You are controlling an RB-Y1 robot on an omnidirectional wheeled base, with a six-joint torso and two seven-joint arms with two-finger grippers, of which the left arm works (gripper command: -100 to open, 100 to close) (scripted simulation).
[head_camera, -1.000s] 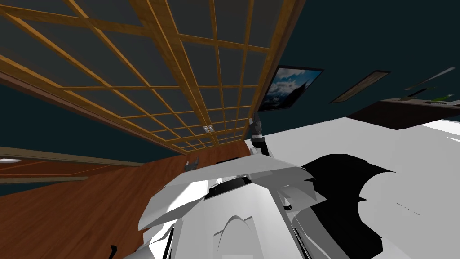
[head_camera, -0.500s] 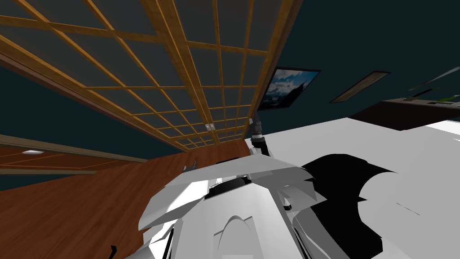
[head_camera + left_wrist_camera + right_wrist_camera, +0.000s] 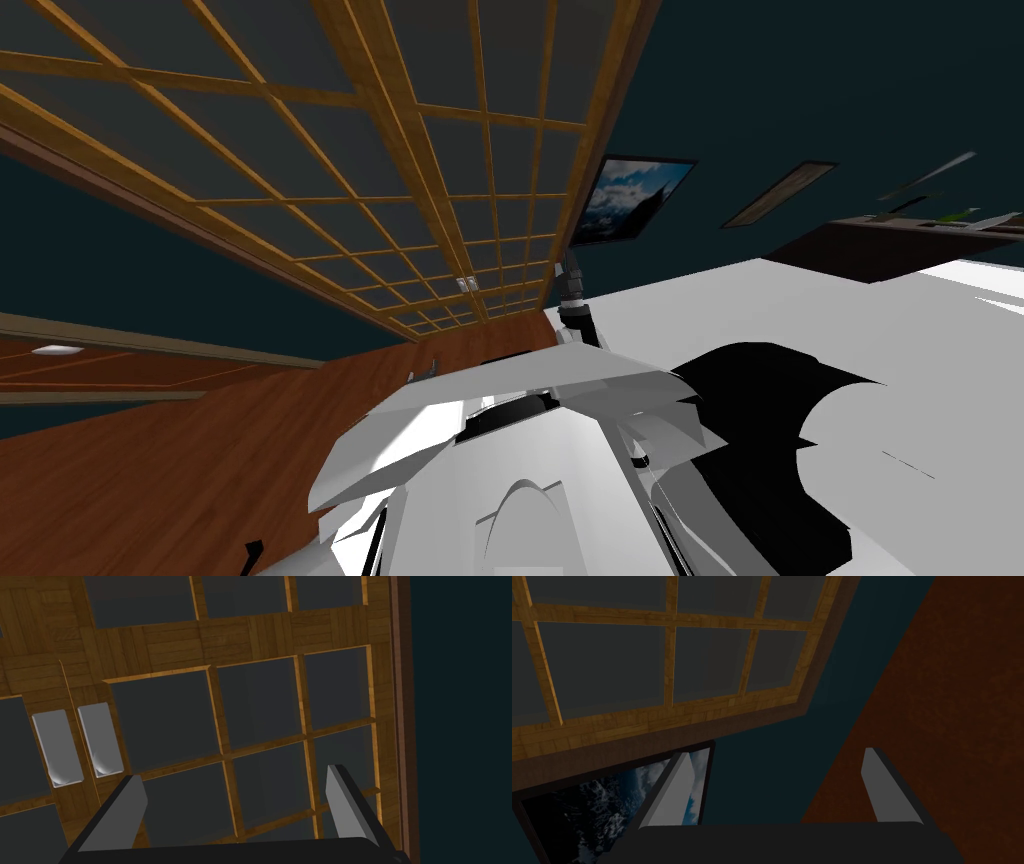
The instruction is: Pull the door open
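Door (image 3: 225,636) — two grey handles (image 3: 100,738).

The whole head view has shifted a little, which is my own move and not the room's. The right edge of the door (image 3: 510,150), the framed picture (image 3: 632,198) and the dark counter (image 3: 880,245) all sit slightly further to my left than a second ago. The pale light (image 3: 55,350) has slid in from the left edge.

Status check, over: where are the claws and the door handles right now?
Left claw open, facing the door, nothing gripped. Grey handles off to one side of it, untouched. Right claw open, idle. Nothing between left claw and door.
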